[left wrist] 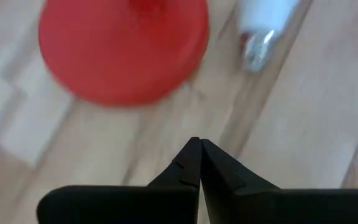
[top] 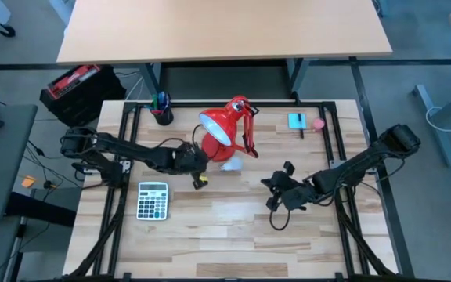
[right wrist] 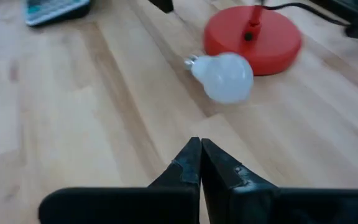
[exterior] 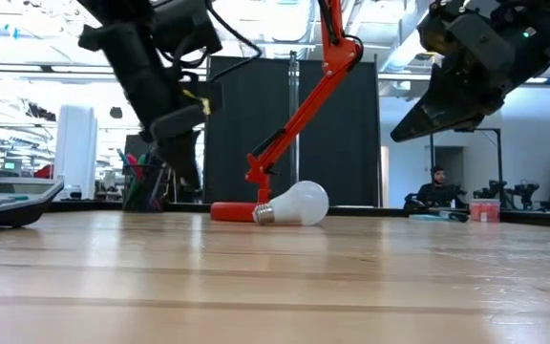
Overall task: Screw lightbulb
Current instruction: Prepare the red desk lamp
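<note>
Both arms' dark fingers, left (left wrist: 199, 163) and right (right wrist: 200, 162), pressed together, empty; beyond them small white pear-shaped lightbulb (right wrist: 224, 76) lies on wooden desk (right wrist: 73, 124) near red lamp base (right wrist: 253, 38), its shade cut off

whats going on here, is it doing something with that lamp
Nothing is being held yet. The lightbulb lies on its side on the wooden table, beside the red desk lamp and its round base. The left claw is shut and hovers near the lamp base and bulb. The right claw is also shut, empty, and points toward the bulb from farther off. A calculator sits off to the side.
</note>
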{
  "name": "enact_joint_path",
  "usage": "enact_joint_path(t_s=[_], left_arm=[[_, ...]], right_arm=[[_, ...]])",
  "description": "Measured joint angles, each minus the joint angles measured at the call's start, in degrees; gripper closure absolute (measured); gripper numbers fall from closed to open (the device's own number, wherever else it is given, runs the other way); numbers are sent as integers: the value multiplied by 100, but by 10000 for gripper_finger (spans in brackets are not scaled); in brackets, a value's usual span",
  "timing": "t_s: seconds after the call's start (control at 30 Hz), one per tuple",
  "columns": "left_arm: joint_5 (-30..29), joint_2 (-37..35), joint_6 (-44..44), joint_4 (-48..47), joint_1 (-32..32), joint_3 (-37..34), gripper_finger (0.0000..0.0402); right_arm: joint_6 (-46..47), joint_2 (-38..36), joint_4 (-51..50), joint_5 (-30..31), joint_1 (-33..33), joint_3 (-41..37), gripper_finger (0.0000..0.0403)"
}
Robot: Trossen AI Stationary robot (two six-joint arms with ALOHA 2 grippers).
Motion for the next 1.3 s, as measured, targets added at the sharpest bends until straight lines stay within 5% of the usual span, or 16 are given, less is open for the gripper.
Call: enact_joint_path(t_s=[0.17,0.47,0.67,0.83,1.03,1.3], left_arm=[[11,0,1135,625,479,0,402],[983,-94,2190,617,1343,0,401],[1086,-739,2868,373,1550,0,387],[1154,-1239,4088,570,1876,0,333],[2245,-986,6058,1350,1998,0,235],[2201,-69,5767,2737,2011,40,125]], right_arm=[[395,0,-487,560,-7,0,376],[416,0,-653,673,107,0,286],[415,0,-694,815,228,0,225],[416,0,-695,912,189,0,200],[418,0,-681,869,69,0,198],[477,0,-599,777,24,0,198]])
